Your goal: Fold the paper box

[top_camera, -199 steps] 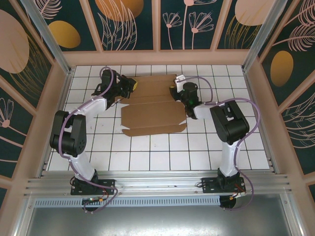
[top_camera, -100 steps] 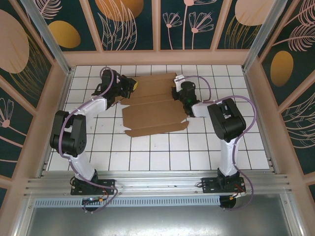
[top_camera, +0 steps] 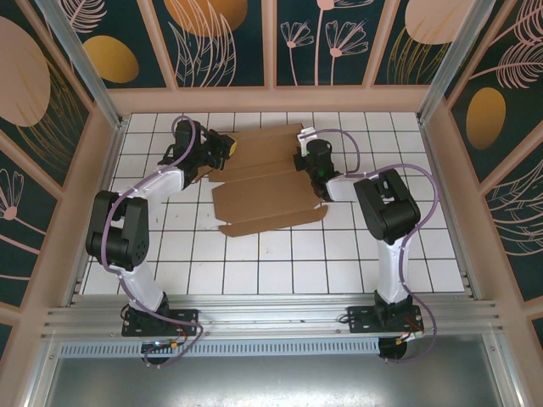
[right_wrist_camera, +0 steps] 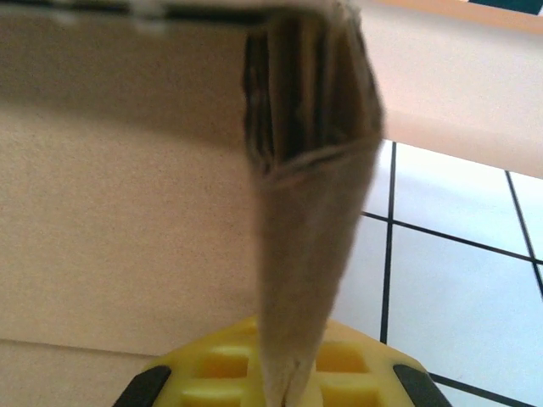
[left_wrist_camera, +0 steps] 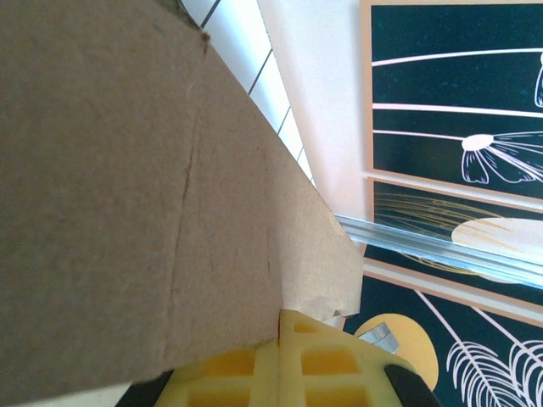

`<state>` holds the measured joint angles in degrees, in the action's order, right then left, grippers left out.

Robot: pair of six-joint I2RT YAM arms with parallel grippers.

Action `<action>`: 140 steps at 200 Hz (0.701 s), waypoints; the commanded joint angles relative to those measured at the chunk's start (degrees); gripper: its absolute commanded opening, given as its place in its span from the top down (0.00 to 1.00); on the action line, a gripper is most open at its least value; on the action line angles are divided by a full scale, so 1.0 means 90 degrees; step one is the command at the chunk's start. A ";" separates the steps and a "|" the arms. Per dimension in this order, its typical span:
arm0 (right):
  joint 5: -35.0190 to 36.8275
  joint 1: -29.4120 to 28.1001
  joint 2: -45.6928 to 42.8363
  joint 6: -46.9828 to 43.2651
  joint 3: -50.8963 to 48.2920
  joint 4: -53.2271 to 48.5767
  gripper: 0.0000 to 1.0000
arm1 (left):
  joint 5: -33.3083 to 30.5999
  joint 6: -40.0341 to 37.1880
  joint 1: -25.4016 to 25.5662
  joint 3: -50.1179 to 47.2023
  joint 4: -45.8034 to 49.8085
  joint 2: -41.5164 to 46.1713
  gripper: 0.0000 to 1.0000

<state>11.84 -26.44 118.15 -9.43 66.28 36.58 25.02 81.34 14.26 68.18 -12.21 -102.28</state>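
Brown paper box [top_camera: 267,199] on tiled table [top_camera: 339,254]

You're running two black-and-white jointed arms: the left arm [top_camera: 127,229] and right arm [top_camera: 386,212] are trailing looped purple cables [top_camera: 437,203], and both are carrying yellow grid-moulded fingers [left_wrist_camera: 293,373].

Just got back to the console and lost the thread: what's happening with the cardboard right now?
Both arms are on the paper box, a brown cardboard sheet lying on the tiled table. The left arm has its jaws shut on the sheet's far left edge. The right arm has its jaws shut on a flap at the far right edge. The sheet's back part is raised off the table, with no box shape formed yet.
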 commanded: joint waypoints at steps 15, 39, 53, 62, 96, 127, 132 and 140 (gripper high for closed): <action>0.0911 -0.0287 -0.0008 -0.0231 -0.0010 0.0062 1.00 | 0.0052 0.0051 -0.0002 0.0020 -0.0082 0.0144 1.00; 0.0715 -0.0199 -0.0387 -0.0068 -0.0458 0.0212 1.00 | 0.0086 -0.0161 -0.0003 0.0005 0.0067 0.0274 0.87; 0.0665 -0.0179 -0.0685 -0.0079 -0.0795 0.0325 1.00 | 0.0141 -0.0258 -0.0002 -0.0119 0.0096 0.0413 0.76; 0.0575 -0.0178 -0.0879 -0.0090 -0.1062 0.0469 1.00 | 0.0203 -0.0290 0.0000 -0.0272 0.0038 0.0633 0.71; 0.0392 -0.0187 -0.1570 0.0032 -0.1993 0.0819 1.00 | 0.0463 -0.1257 0.0004 -0.0544 0.0714 0.1377 0.59; 0.0555 -0.0269 -0.1916 0.0252 -0.2559 0.0982 1.00 | 0.0695 -0.2070 0.0004 -0.1189 0.1381 0.2331 0.56; 0.0632 -0.0303 -0.1974 0.0265 -0.2644 0.1021 1.00 | 0.0777 -0.2147 -0.0002 -0.1319 0.1434 0.2501 0.56; 0.0736 -0.0361 -0.2059 0.0285 -0.2792 0.1148 1.00 | 0.0869 -0.2291 0.0007 -0.1561 0.1561 0.2768 0.56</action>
<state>15.92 -28.18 102.76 -8.23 45.01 42.81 29.19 68.93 14.26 59.61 -4.75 -84.47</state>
